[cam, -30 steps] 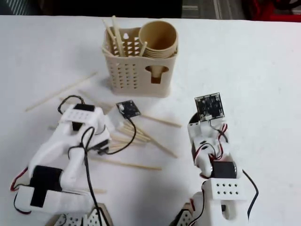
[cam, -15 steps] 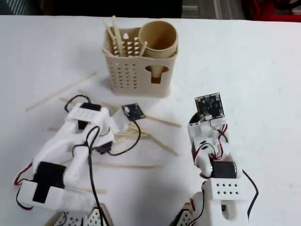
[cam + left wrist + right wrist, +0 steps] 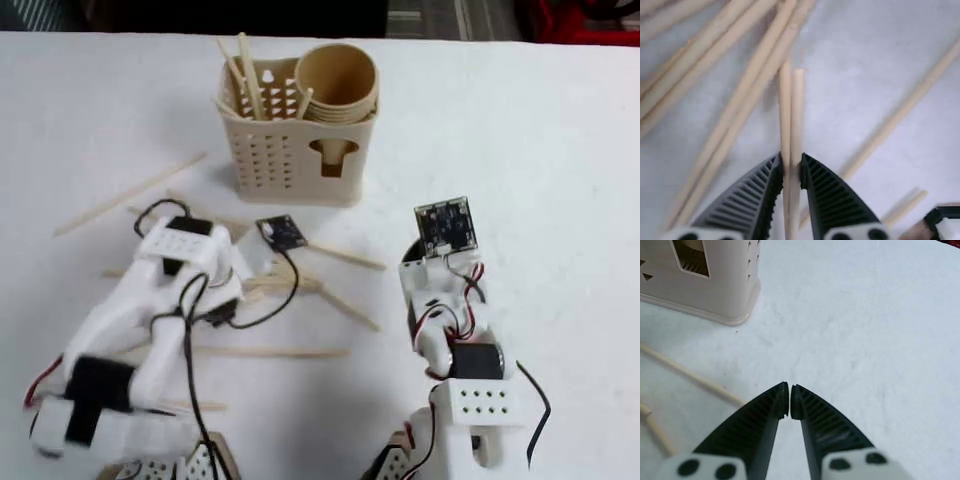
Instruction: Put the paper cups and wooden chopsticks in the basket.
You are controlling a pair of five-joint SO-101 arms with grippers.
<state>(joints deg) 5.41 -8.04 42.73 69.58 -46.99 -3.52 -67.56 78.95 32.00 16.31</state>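
**Left jaws hold a pair of chopsticks, with the basket ahead of them**

The left jaws are narrow and pinch two wooden chopsticks (image 3: 791,110) that lie side by side. The long axis of this pair runs straight out from the jaws, in line with them, and the far ends point forward over the other loose chopsticks (image 3: 270,352) scattered on the worktop (image 3: 540,150).

In the high view the basket (image 3: 290,160) stands farther up the worktop, beyond the left arm and a little toward the right arm. The paper cups (image 3: 337,75) sit stacked inside it, and several chopsticks stand in its other part.

The coming move probably turns on this: the pair lies nearly flat, while the basket opens upward, so the sticks must be carried forward and tipped before release.

The right jaws are almost closed and hold nothing. They hang over bare worktop near a corner of the basket.

No brand, label or writing can be read.
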